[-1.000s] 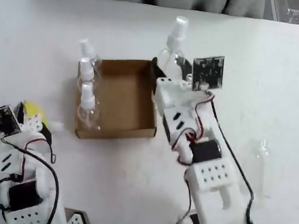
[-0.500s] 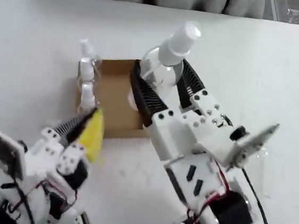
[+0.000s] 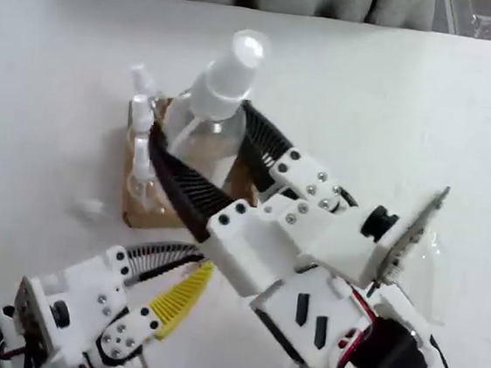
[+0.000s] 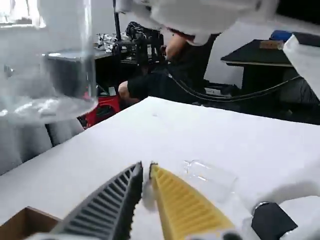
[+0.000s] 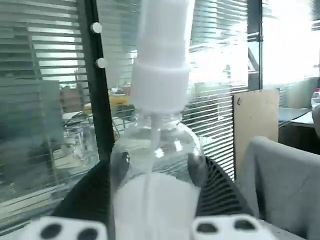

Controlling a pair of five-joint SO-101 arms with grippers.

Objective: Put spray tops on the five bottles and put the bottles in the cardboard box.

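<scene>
My right gripper (image 3: 201,122) is shut on a clear bottle (image 3: 205,131) with a white spray top (image 3: 232,60), held high over the cardboard box (image 3: 137,215). In the right wrist view the bottle (image 5: 155,165) stands upright between the black fingers (image 5: 92,192). Three capped bottles (image 3: 141,133) stand along the box's left wall. An uncapped clear bottle (image 3: 431,256) lies on the table to the right, also seen at the bottle (image 4: 210,175) beyond my left gripper (image 4: 146,167). The left gripper (image 3: 205,259), black and yellow, is shut and raised near the table's front. A small white spray top (image 3: 89,209) lies left of the box.
The white table (image 3: 412,105) is bare toward the back and right. The right arm's body (image 3: 333,272) spans the space right of the box. A chair and window blinds (image 5: 45,75) lie beyond the table's far edge.
The right arm has lifted the capped bottle and carried it left, from beside the box's right wall to above the box. The left arm has risen and swung right along the front.
</scene>
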